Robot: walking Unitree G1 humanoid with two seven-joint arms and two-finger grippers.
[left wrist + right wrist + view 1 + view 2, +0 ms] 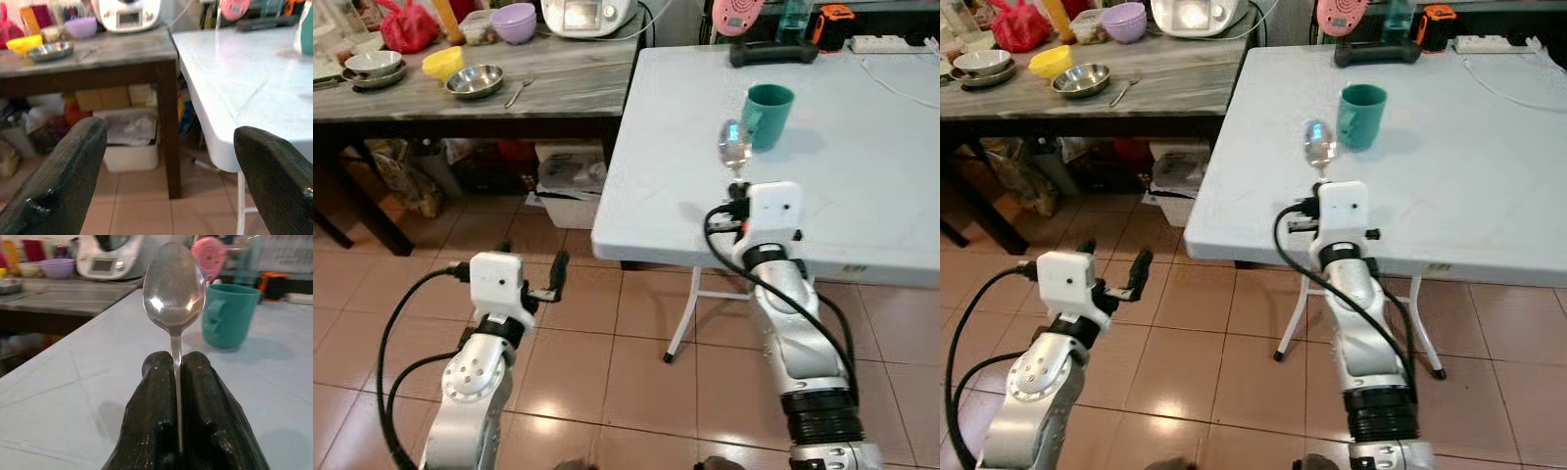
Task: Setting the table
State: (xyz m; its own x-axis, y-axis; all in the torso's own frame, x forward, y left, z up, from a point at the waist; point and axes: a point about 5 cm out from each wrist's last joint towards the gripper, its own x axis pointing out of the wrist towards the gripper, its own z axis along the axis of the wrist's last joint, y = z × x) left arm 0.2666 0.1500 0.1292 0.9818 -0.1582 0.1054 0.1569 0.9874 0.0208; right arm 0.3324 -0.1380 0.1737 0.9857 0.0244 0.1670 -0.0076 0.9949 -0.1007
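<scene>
Right pincer [178, 382] is clenched on our spoon [173, 289], bowl up over the white counter [862, 166], just beside the teal mug [769, 116]. Left pincer [166, 166] hangs released, fingers wide apart, high above the tiled floor [607, 343].

Each arm is a silver metal tube built from rounded segments. The right arm [803, 333] carries a ribbed black collar near its lower end. Each wrist ends in a white, box-shaped housing with small dark screw points on its face. Black cables loop out from both housings and run back along the arms. The left hand [530, 269] and the right hand [177, 382] each have two long black fingers [63, 181] with a glossy, slightly grainy surface and rounded tips.
</scene>
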